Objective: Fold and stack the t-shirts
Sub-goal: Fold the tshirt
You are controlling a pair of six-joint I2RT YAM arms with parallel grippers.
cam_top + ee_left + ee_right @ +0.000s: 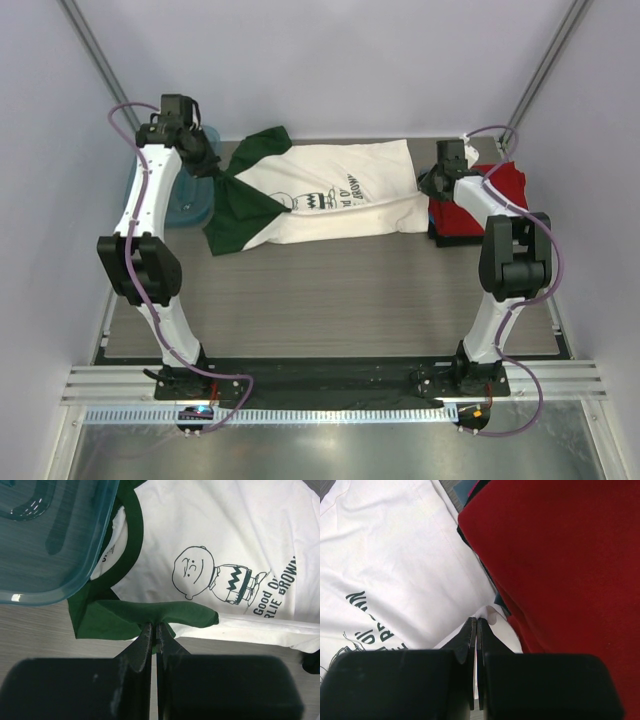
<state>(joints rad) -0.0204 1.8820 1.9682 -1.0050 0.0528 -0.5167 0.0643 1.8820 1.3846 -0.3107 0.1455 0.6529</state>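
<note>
The white t-shirt (345,200) is laid out along the far edge of the bench (330,290). Its collar end is turned toward the far left corner and its hem toward the far right corner. A black cartoon print (210,577) with lettering is seen on the chest, facing up.

A raised fold of the green sleeve (150,612) is pinched by the left gripper (155,630), whose fingers are clenched on the cloth with almost no gap between them. This sleeve is lifted into a ridge above the bench, and a raised fold runs along the shirt to the right gripper. Just beside the collar, at the far left corner, a teal plastic tub (188,212) is set, and its rim overlaps the green neckband in the left wrist view.

At the hem end, the right gripper (476,625) is closed. A small edge of the white cloth is seen at its fingertips and appears to be held there, though the contact itself is partly hidden by the fingers.

A folded red t-shirt (492,195) is placed at the far right corner, just beside the hem. A dark layer (445,237) of cloth shows beneath its near edge.
</note>
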